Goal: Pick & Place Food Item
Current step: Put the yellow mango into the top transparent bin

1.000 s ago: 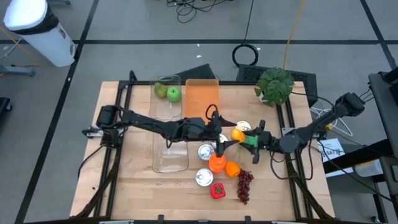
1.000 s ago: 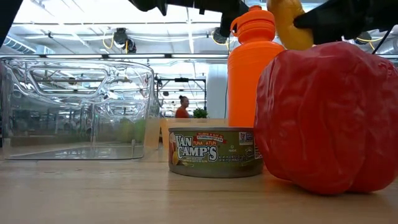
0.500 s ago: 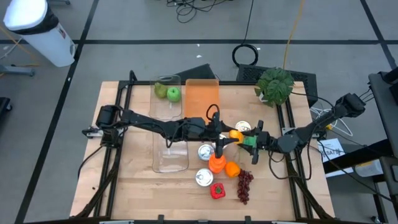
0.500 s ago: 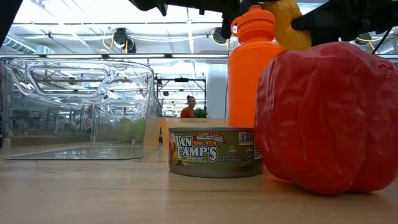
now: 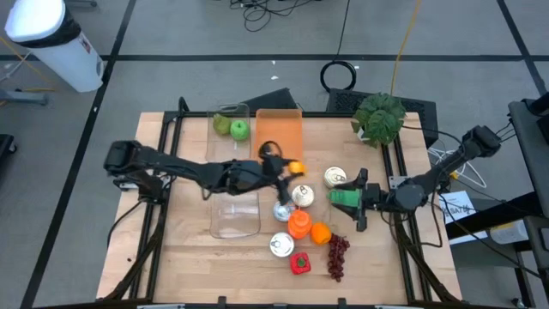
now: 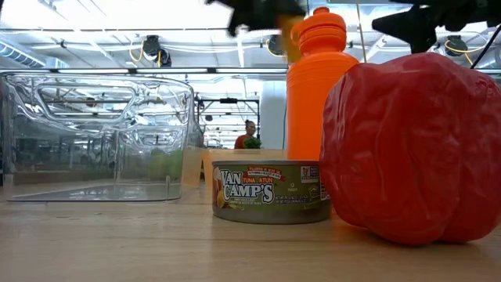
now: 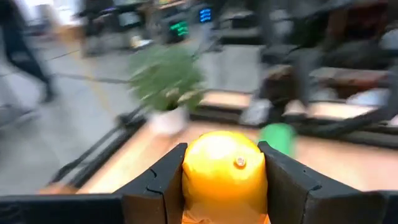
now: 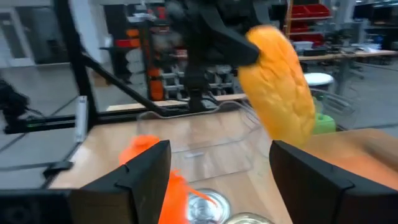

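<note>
A yellow lemon (image 5: 297, 167) is in my left gripper (image 5: 291, 169), which is shut on it above the near end of the orange board (image 5: 279, 129). The left wrist view shows the lemon (image 7: 224, 171) filling the gap between the fingers. My right gripper (image 5: 357, 200) stands open to the right of it, over the table's right half, and touches nothing. In the right wrist view the lemon (image 8: 280, 93) hangs ahead of my right gripper (image 8: 236, 180). The low view shows the lemon blurred at the top, beside the orange bottle. My left gripper pinches the lemon between its two fingers (image 7: 158, 186), one on each flank (image 7: 193, 174). The fingers come roughly level from the table's left. In the right wrist view they grip its upper end (image 8: 258, 43), and the fruit sticks out past them, tilted and lifted clear.
A clear bin (image 5: 234, 216) lies near the table's middle and another (image 5: 230, 129) holds a green pear and a green apple. Tins (image 5: 302, 195), an orange bottle (image 5: 298, 225), an orange (image 5: 320, 232), a red pepper (image 5: 299, 263) and grapes (image 5: 337, 256) crowd the centre. A potted plant (image 5: 378, 116) stands far right.
My left gripper has carried the lemon away from my right gripper, toward the table's left and far edge, and the left arm has drawn back to the left. The lemon has moved left in the low view. My right gripper has shifted slightly toward the right edge.
</note>
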Controlling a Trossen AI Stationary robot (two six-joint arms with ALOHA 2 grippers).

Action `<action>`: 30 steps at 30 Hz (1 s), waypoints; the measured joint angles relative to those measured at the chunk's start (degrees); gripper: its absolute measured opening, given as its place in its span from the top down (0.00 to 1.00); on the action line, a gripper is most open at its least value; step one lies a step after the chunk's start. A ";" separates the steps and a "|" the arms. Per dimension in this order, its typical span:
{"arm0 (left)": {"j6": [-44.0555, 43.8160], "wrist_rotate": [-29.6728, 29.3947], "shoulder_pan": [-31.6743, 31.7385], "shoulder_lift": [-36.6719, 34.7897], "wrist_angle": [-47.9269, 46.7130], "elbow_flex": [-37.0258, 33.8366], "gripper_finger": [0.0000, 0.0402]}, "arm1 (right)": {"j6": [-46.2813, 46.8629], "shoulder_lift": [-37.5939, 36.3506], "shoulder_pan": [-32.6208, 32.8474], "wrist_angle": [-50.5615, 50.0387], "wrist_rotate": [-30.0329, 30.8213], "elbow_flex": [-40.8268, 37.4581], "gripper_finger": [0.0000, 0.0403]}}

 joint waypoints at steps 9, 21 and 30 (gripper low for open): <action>-4.86 -23.28 -0.85 -19.10 12.99 -26.19 0.58 | -2.53 -0.90 2.23 -0.10 0.28 -0.02 0.36; -15.70 -42.25 0.49 -31.92 17.84 -48.96 0.58 | -2.44 -0.90 2.20 -0.12 0.37 -0.02 0.36; -21.80 -40.06 9.01 -30.96 17.01 -53.80 0.58 | -2.45 -0.90 2.04 -0.17 0.42 -0.02 0.36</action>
